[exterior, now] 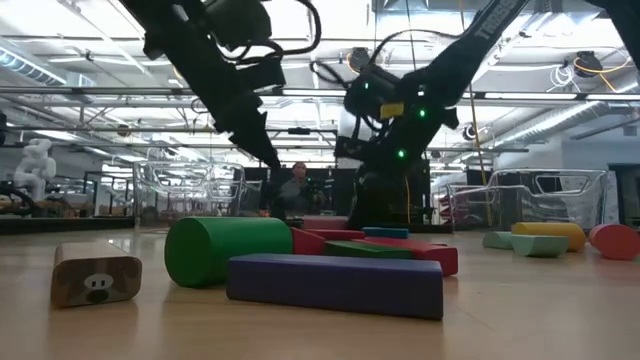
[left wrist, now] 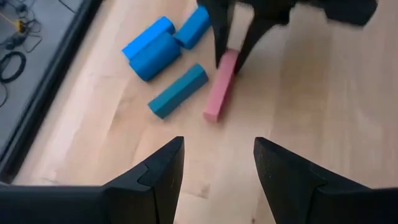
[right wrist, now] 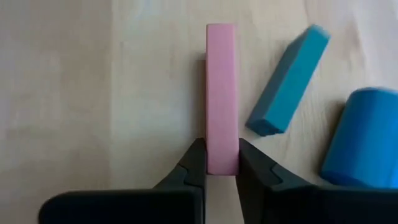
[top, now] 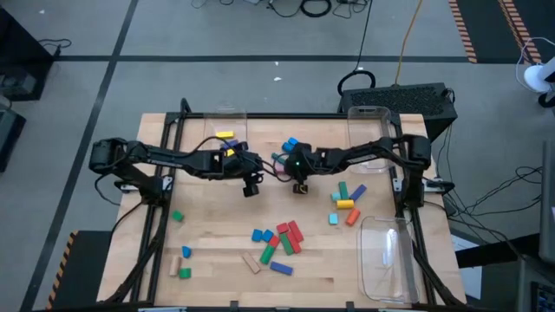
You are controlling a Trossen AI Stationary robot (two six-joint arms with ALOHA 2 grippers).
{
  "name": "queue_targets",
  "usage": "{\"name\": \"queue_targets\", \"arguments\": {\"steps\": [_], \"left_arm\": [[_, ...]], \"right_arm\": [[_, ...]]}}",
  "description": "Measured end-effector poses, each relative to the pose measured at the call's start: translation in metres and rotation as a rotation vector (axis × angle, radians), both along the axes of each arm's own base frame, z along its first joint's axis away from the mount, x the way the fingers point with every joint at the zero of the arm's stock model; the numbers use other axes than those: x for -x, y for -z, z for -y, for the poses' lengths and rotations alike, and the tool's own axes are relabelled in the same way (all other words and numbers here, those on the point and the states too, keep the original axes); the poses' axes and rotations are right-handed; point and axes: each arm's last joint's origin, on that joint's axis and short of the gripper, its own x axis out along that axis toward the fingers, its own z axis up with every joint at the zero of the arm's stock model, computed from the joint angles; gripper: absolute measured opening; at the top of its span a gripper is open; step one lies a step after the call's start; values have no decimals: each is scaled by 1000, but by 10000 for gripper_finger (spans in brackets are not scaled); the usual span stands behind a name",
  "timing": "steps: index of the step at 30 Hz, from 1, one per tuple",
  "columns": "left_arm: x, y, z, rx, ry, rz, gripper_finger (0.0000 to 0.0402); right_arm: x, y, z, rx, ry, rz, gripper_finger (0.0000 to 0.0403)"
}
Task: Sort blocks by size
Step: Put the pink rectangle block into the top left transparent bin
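The right pincer [right wrist: 222,163] is pressed onto one end of a pink bar [right wrist: 221,93], with one dark finger on each long side. The pink bar lies flat on the wooden bench [top: 217,234], near the middle. Just beside the pink bar lies a teal bar [right wrist: 289,81], and next to that a fat blue cylinder [right wrist: 364,137]. They do not touch the pink bar.

The left pincer [left wrist: 214,168] hangs over the bench a little way from the pink bar, pointing at it. Its fingers are spread apart and hold nothing.

More blocks lie farther from the pink bar, toward the front of the bench: a bunch of red, blue and green blocks [top: 279,245], and a small group with a yellow cylinder [top: 345,204] off to the right arm's side. One clear bin [top: 386,258] sits at the front right corner of the bench.

In the low view, a green cylinder [exterior: 228,250] and a dark blue bar [exterior: 335,283] lie close to the camera. A small plain wood block [exterior: 96,277] has a little animal face drawn on it. The maker's name, "TROSSEN", can be read on the arm at the upper right.
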Motion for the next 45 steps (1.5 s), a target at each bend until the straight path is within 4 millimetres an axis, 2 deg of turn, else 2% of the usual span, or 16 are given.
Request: {"name": "queue_targets", "arguments": {"steps": [13,19,24,30,34,41,45], "left_arm": [[-2,-2,12,-45,113,-5,196],[-5,0,12,-67,131,-8,196],[-13,12,12,-70,135,-17,196],[-18,19,12,-70,135,-7,193],[-19,18,12,-77,142,0,161],[-19,18,13,-72,207,-7,63],[-20,18,13,-64,204,-1,60]], "right_arm": [[-1,-47,-27,30,-72,165,33],[-3,-48,-40,28,-115,172,33],[-6,-50,-50,33,-146,198,33],[-6,-50,-53,31,-147,202,33],[-7,-50,-53,32,-142,205,33],[-6,-50,-53,16,-133,207,36],[-6,-50,-53,-13,-102,208,73]]}}
